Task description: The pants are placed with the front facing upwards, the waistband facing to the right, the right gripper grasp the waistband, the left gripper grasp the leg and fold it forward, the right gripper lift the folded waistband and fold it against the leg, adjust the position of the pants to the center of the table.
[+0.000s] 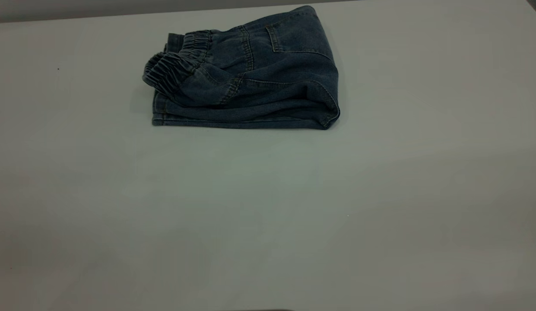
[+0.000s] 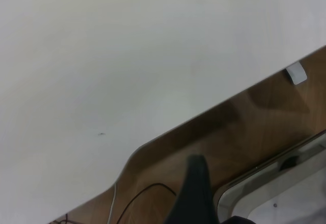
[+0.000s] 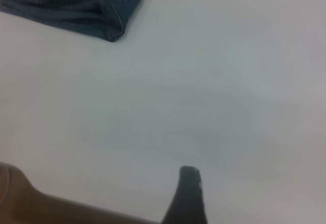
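Note:
The pants (image 1: 268,73) lie folded into a compact blue denim bundle at the far middle of the white table (image 1: 268,216). The puckered waistband (image 1: 172,69) rests on top at the bundle's left end, and a rounded fold forms the right end. Neither gripper shows in the exterior view. A black part of the right gripper (image 3: 187,198) hovers over bare table, well apart from a corner of the pants (image 3: 76,5). The left gripper (image 2: 196,193) hangs beyond the table's edge (image 2: 204,117), over brown floor. Nothing touches the pants.
The left wrist view shows brown floor (image 2: 254,127) past the table's edge, thin cables (image 2: 137,198), a small white tag (image 2: 296,74) and a pale framed panel (image 2: 275,198). White tabletop stretches in front of and to both sides of the pants.

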Available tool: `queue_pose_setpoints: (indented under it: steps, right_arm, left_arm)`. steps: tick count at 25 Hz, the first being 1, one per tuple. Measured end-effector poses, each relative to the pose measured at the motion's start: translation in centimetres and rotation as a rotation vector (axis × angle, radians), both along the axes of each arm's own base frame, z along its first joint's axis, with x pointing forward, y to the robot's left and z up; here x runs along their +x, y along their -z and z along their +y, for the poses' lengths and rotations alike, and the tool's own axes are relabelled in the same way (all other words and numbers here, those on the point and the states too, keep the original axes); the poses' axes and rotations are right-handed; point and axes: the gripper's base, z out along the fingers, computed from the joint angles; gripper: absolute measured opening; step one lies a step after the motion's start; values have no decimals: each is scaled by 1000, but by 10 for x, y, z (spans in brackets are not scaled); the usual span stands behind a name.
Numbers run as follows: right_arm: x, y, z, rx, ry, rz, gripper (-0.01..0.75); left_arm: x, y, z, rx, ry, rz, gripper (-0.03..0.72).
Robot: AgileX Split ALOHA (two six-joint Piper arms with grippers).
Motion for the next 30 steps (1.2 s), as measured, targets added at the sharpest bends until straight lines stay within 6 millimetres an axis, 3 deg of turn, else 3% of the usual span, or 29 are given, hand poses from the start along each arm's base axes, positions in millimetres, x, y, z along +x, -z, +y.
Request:
queue_pose_setpoints:
  steps: [7,11,18,30]
  right_arm:
    - [0,0,0,0,0,0,557]
    - [-1,0,0,1,3,-4,557]
    - [-7,0,0,4,72,-59,557]
    - [-7,0,2,16,69,-59,557]
  left_arm:
    - [-2,-1,2,-7,-25,-14,586]
    - [-9,-3,11,-28,-219,-78,586]
    - [-40,-4,16,-63,-485,-290,586]
    - [-43,-4,16,-73,-461,-300,586]
